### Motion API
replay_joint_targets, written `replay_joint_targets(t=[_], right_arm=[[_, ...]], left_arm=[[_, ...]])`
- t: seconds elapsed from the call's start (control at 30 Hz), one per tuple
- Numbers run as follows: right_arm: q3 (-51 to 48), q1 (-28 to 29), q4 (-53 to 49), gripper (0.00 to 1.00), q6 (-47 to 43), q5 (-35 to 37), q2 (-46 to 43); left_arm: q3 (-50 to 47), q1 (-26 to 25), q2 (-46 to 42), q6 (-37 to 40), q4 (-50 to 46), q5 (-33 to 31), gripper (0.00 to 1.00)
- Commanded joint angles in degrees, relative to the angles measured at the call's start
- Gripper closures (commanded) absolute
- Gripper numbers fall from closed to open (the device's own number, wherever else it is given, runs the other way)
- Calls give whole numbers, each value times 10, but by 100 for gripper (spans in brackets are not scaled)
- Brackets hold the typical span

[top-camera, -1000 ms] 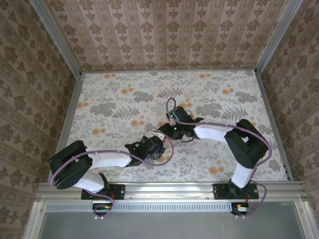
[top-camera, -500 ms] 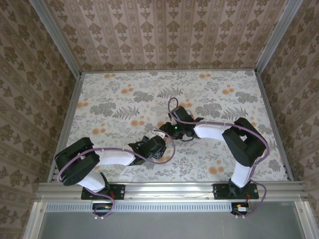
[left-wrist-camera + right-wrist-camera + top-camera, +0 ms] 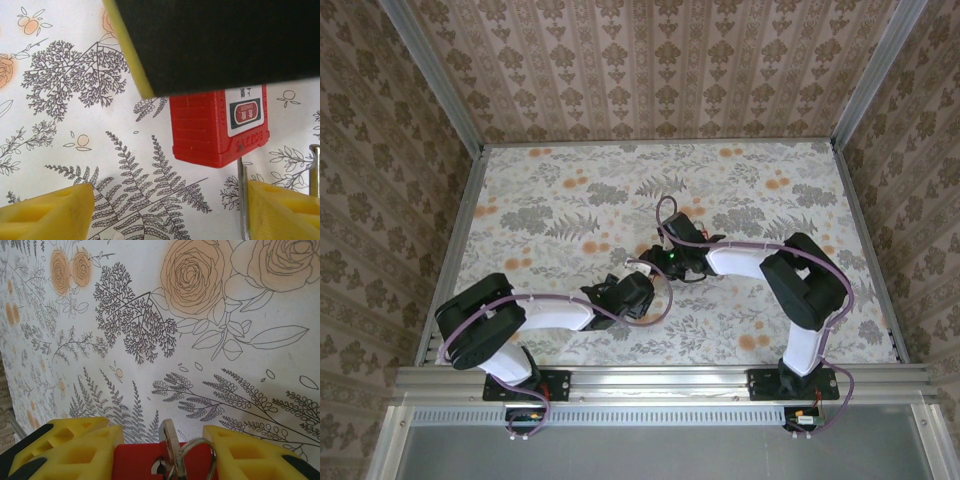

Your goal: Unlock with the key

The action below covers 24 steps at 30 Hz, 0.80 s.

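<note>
Padlock, red with a small label on one face, sits clamped in the right hand, whose yellow fingers press against its two sides. From the left wrist we see one broad black-padded finger of that hand covering the padlock's upper part. We see the key standing in the padlock's end face, with a metal ring hanging from it just beside. At the padlock's opposite end the steel shackle reaches toward the left hand, which is released, its fingers spread wide. One of them lies against or just in front of the shackle, and we cannot tell whether they touch. Beneath the padlock runs the floral surface; whether the padlock rests on it or hangs just above, we cannot tell.
</note>
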Motion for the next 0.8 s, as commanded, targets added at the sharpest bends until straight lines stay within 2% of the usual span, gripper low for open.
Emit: replay_joint_targets(t=[0.0, 0.37, 0.77], right_arm=[[20, 10, -33, 61, -16, 20, 24], [61, 1, -97, 43, -36, 19, 34], [72, -20, -112, 40, -51, 28, -24]], left_arm=[[9, -9, 20, 51, -59, 10, 23], [9, 8, 18, 53, -64, 26, 23], [16, 26, -29, 66, -85, 35, 23]])
